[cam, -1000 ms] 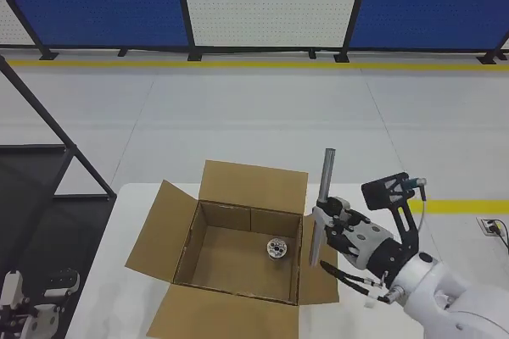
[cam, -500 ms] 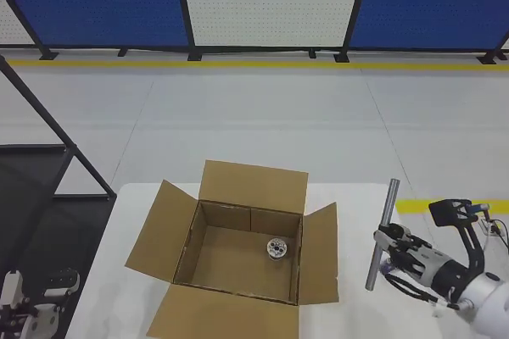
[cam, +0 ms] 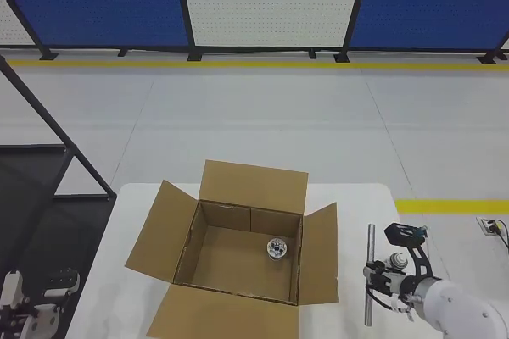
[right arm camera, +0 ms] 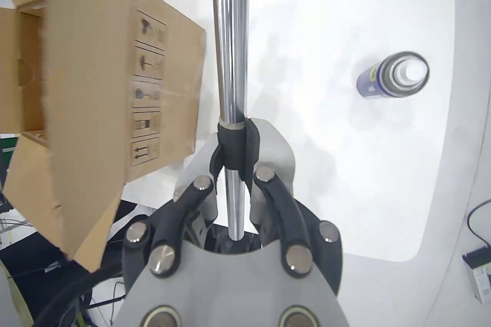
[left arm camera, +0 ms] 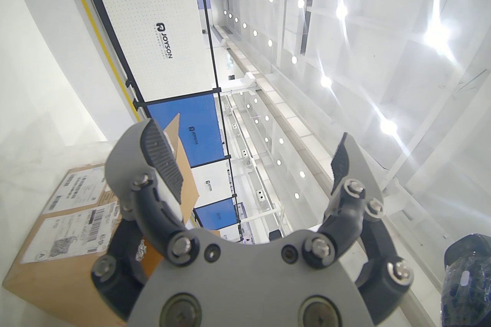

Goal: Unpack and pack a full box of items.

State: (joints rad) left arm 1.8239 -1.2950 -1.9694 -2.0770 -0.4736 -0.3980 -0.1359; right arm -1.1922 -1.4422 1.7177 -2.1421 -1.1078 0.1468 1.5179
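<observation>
The right gripper (right arm camera: 233, 152) was clamped on the chrome rod (right arm camera: 227, 37), its pads closed round it and about half the rod's length running out on each side of them. I had it over the table (cam: 356, 203) near the right edge. It sat between the right flap of the open cardboard box (cam: 321, 254) and the spray can (right arm camera: 391, 75), which stood upright closer to that edge. From above I could not tell whether the rod was already resting on the surface. A small round part (cam: 276, 247) lay in the box near its far right corner. The left gripper (left arm camera: 249, 160) held nothing, fingers wide apart, pointed up at the ceiling with the box's labelled side beside it.

My worries were plain. The rod is smooth and round, so if I released it on the flat it could roll toward the right edge and drop off. A careless swing of either free end could topple the can or catch the flap. Polished metal might also slide or pivot in the pads.
</observation>
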